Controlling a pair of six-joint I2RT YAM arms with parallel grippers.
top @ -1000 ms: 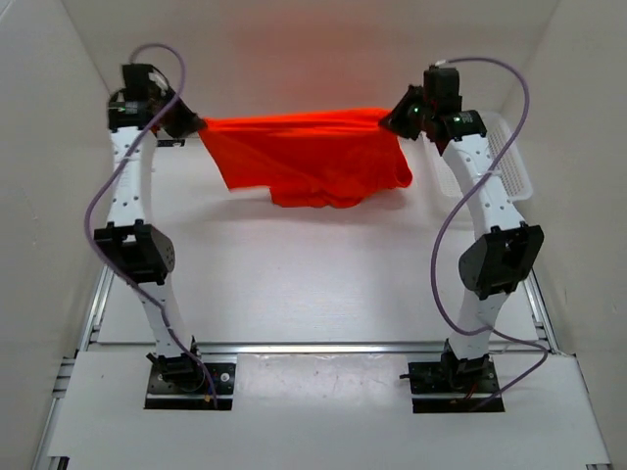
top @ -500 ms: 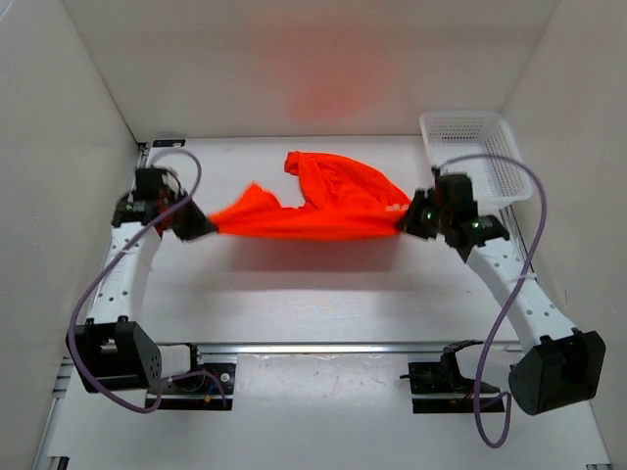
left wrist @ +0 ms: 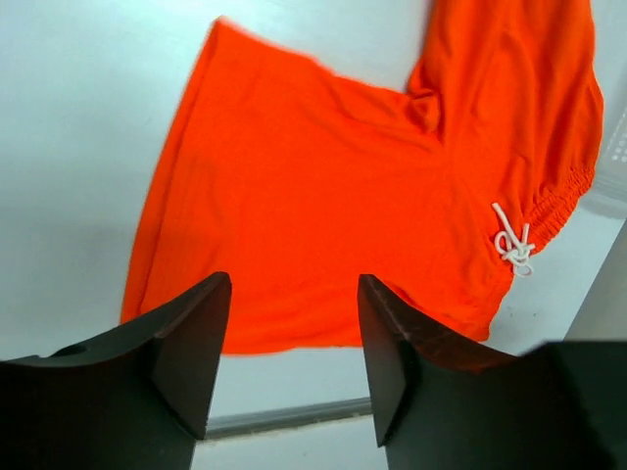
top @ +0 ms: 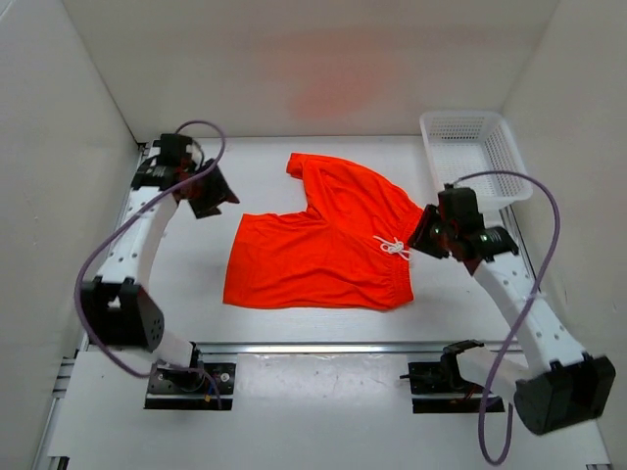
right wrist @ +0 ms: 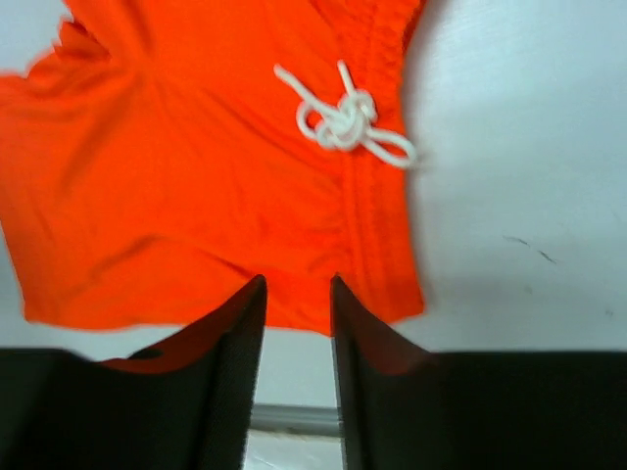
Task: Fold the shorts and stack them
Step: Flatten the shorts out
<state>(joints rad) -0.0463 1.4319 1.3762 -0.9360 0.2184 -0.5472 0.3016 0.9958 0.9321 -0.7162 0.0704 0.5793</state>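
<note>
The orange shorts (top: 323, 250) lie spread on the white table, one leg reaching toward the back, the waistband with its white drawstring (top: 391, 246) on the right. My left gripper (top: 217, 196) hovers off the shorts' far left corner, open and empty; from the left wrist, the shorts (left wrist: 333, 186) lie beyond the gripper (left wrist: 292, 294). My right gripper (top: 423, 235) sits just right of the waistband, jaws a little apart with nothing between them. In the right wrist view the gripper (right wrist: 296, 294) is above the shorts' near edge (right wrist: 196, 166), the drawstring (right wrist: 343, 119) ahead.
A white mesh basket (top: 470, 157) stands at the back right corner. White walls close in the table on the left, back and right. A metal rail (top: 323, 347) runs along the near edge by the arm bases.
Both grippers let go of the shorts, which dropped from being stretched between them to lying flat. The left gripper came lower and toward the near side; the right one stayed by the waistband.
</note>
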